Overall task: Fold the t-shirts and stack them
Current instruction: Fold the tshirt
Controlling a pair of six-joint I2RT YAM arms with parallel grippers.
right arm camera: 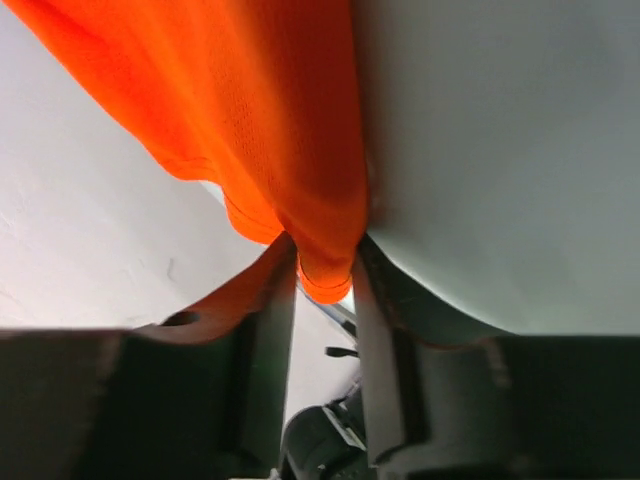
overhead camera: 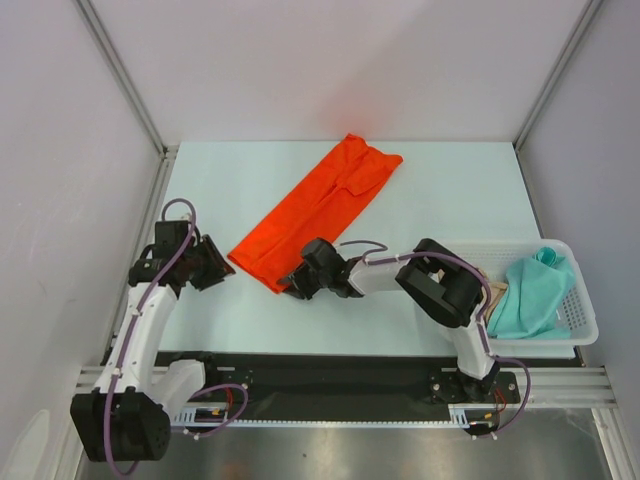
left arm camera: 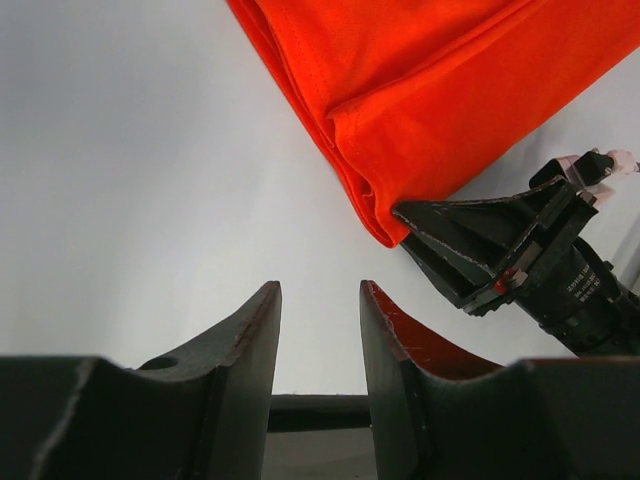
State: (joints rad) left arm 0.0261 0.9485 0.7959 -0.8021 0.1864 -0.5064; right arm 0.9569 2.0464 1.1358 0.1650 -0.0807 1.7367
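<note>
- Left gripper (overhead camera: 222,268) sits well above the table (overhead camera: 440,200) on the left side, pointed toward the cloth.
- On its wrist cam I see the jaws partway apart with only bare table between them. It grips nothing, so I read it as released.
- Its tips are near the end of the orange shirt (overhead camera: 320,210) but apart from it.
- The orange shirt lies on the table left of centre, folded into a long strip. It runs diagonally from the near end by the left gripper to the far end toward the back edge.
- The far end is wider and rumpled, the near end a neat folded corner.
- Right gripper (overhead camera: 292,285) is at that near corner, with its arm reaching across from the right.
- Its wrist cam shows the hem corner bunched between the two fingers (right arm camera: 265,320), cloth touching both sides. I call it clenched on the orange shirt.
- The left wrist cam agrees: the right gripper's tips meet the shirt's near corner.
- A white basket (overhead camera: 585,330) sits at the table's right edge, beside the right arm.
- The teal shirt (overhead camera: 535,295) is crumpled inside the basket.
- The beige shirt (overhead camera: 497,293) shows as a sliver left of the teal one. The rest is hidden by the arm and the teal cloth.
</note>
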